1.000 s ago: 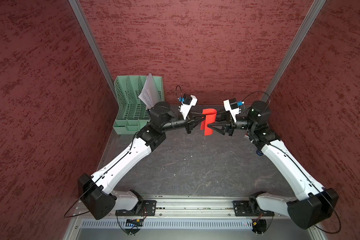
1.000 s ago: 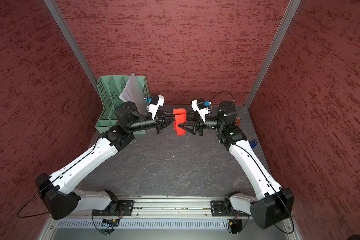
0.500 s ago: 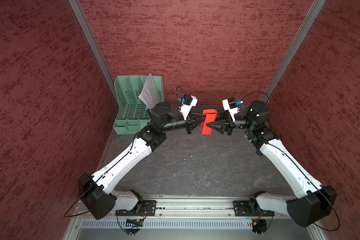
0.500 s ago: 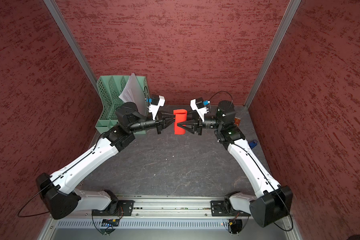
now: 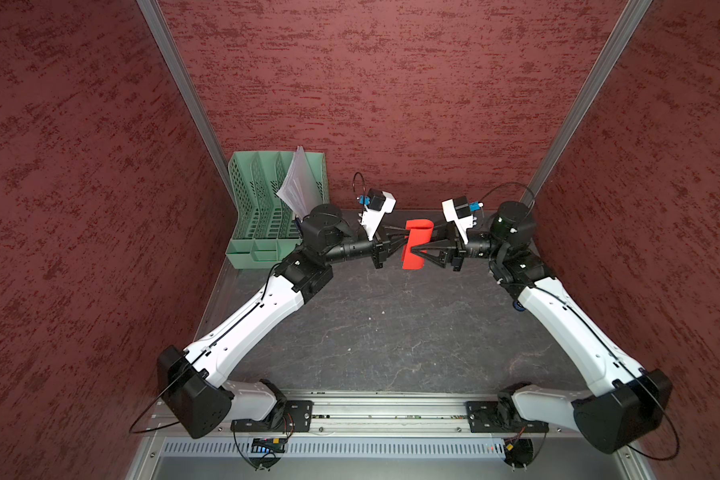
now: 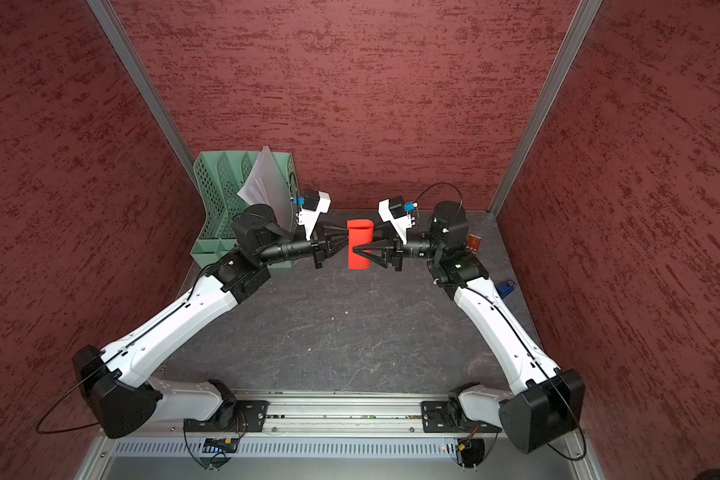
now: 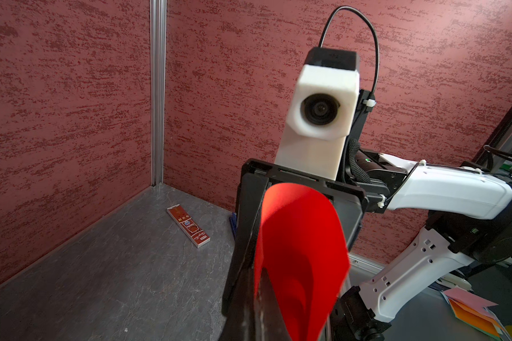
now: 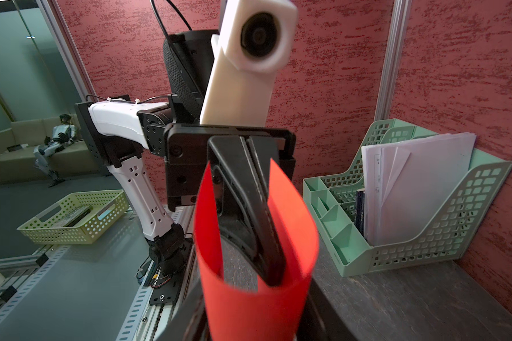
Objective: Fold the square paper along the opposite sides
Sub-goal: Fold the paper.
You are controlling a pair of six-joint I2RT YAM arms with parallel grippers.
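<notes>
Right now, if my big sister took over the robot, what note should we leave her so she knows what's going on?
Left gripper: shut on the square paper, holding it in the air above the table, near the back. Exactly where it pinches is hidden.
Right gripper: open, with one jaw on either side of the paper.
Paper: curled over into a loop, not pressed flat.
Done: the paper is lifted and bent over.
To do: line up the opposite sides, press a sharp crease, then put it down.
</notes>
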